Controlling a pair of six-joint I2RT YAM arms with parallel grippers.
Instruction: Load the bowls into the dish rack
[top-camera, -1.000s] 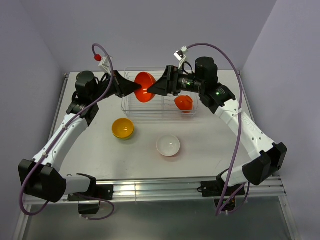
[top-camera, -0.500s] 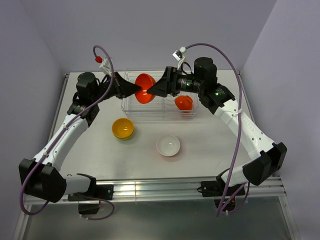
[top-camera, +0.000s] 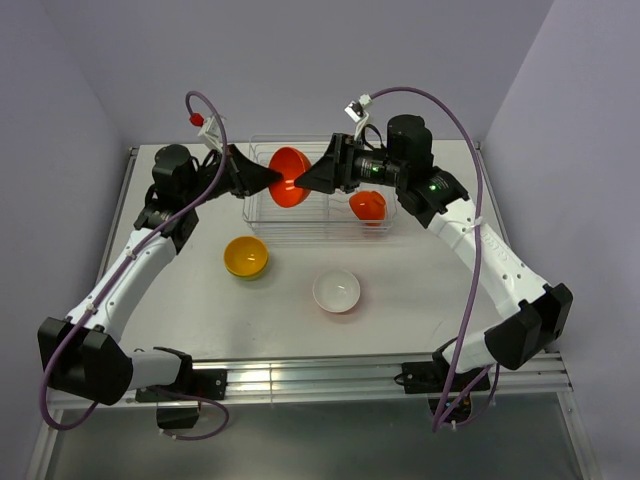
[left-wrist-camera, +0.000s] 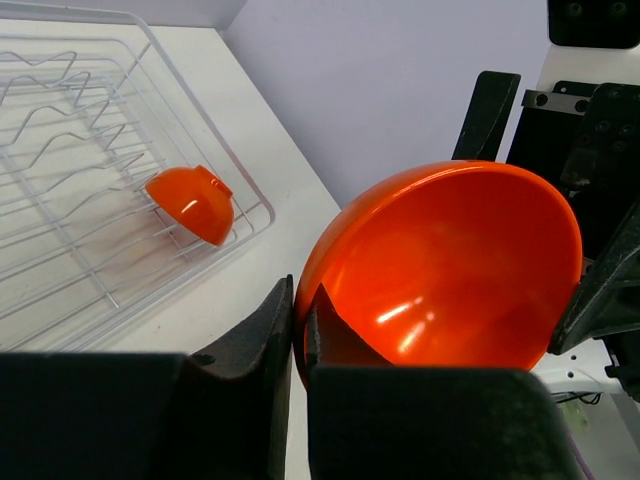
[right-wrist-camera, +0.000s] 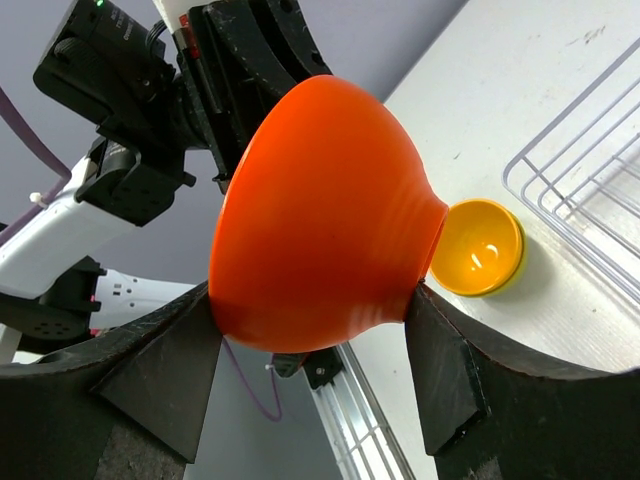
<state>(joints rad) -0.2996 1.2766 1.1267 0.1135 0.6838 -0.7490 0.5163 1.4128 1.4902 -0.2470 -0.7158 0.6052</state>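
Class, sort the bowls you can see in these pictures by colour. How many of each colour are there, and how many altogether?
Red-orange bowls: 2 (held bowl, racked bowl)
Yellow-orange bowl: 1
White-inside bowl: 1
Total: 4

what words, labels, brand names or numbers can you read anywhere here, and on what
None can be read. No lettering shows on the raised bowl, the racked bowl, the yellow bowl, the white bowl, the dish rack or the table.
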